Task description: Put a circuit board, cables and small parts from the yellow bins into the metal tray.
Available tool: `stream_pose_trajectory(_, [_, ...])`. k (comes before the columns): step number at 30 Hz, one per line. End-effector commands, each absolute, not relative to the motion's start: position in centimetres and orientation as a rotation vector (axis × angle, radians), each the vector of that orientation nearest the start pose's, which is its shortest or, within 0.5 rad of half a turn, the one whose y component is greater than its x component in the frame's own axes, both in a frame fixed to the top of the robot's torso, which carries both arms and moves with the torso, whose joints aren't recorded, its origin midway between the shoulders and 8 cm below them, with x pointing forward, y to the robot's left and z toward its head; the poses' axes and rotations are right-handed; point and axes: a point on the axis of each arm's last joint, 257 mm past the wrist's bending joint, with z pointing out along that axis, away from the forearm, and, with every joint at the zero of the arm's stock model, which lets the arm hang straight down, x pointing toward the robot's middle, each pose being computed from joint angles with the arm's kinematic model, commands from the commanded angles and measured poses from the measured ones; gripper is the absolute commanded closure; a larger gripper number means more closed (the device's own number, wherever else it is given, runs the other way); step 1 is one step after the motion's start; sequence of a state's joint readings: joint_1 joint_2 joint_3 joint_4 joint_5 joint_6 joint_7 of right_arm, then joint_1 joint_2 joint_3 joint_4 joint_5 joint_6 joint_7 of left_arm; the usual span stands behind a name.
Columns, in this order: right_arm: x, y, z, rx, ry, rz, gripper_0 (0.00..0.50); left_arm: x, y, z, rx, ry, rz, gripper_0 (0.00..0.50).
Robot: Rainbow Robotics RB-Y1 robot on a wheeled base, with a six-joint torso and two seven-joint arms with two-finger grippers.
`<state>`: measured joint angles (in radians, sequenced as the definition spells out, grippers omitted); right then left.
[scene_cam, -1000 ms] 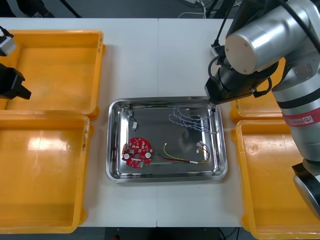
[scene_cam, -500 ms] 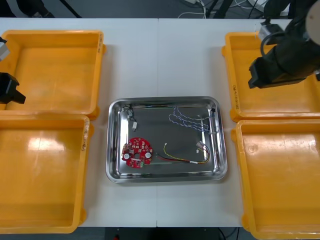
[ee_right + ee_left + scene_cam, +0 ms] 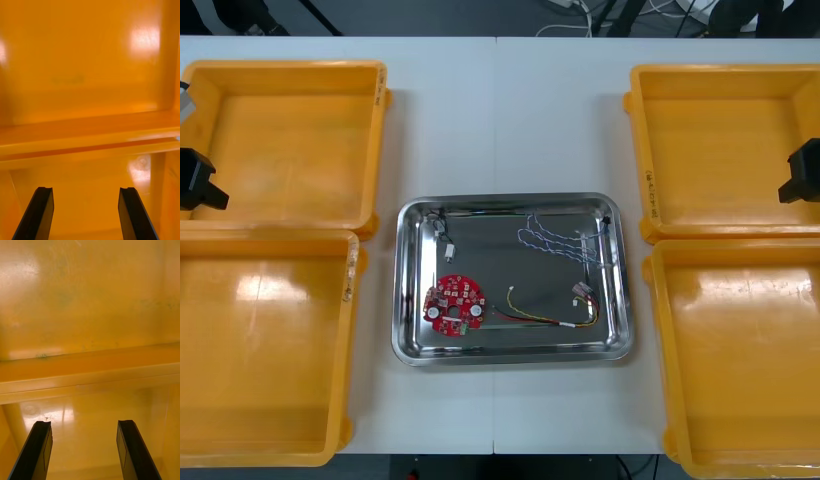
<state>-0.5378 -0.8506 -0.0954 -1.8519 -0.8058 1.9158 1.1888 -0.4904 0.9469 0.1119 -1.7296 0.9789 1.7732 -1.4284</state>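
Note:
The metal tray [image 3: 408, 300] sits mid-table and holds a round red circuit board [image 3: 454, 305], a twisted blue and white cable [image 3: 552, 236], a red and yellow cable [image 3: 545, 316], a black cable [image 3: 480, 210] and a small metal part [image 3: 445, 236]. My right gripper [image 3: 84, 213] is open over the orange bins at the table's right side, with its arm at the front view's right edge [image 3: 802, 175]. My left gripper [image 3: 84, 450] is open over the left bins, its arm at the left edge [image 3: 198, 180]. Nothing lies between either pair of fingers.
Two yellow bins stand at the left [image 3: 290, 80] [image 3: 270, 440] and two at the right [image 3: 720, 80] [image 3: 740, 440]; all look bare inside. In both wrist views the wall [image 3: 90, 138] between two bins [image 3: 90, 369] runs across just beyond the fingertips.
My right arm has drawn back from over the tray's far right corner to the right edge of the table. The left arm barely moved. The tray's contents lie as before.

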Motion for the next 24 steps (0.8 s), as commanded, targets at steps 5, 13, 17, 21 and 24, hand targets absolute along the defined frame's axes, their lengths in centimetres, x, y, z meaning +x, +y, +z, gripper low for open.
stream_pose_trajectory(5, [43.2,-39.7,-12.1,0.218,2.669,-0.095,0.0,44.8,42.2,-11.3,-0.076,2.69,0.019,0.0])
stream_pose_trajectory(13, [41.7,-39.8,-12.3,0.19,2.652,-0.107,0.0,43.6,42.6,-12.9,-0.128,2.719,0.02,0.0])
stream_pose_trajectory(17, [41.9,-40.1,-11.6,0.187,2.632,-0.1,0.0,43.2,42.6,-13.2,-0.152,2.719,0.015,0.0])
stream_pose_trajectory(21, [42.1,-40.3,-11.2,0.178,2.618,-0.099,0.0,43.0,42.1,-13.1,-0.227,2.708,-0.006,0.0])
stream_pose_trajectory(24, [42.5,-40.5,-10.7,0.166,2.599,-0.108,0.0,42.9,41.9,-13.1,-0.241,2.704,-0.005,0.0])
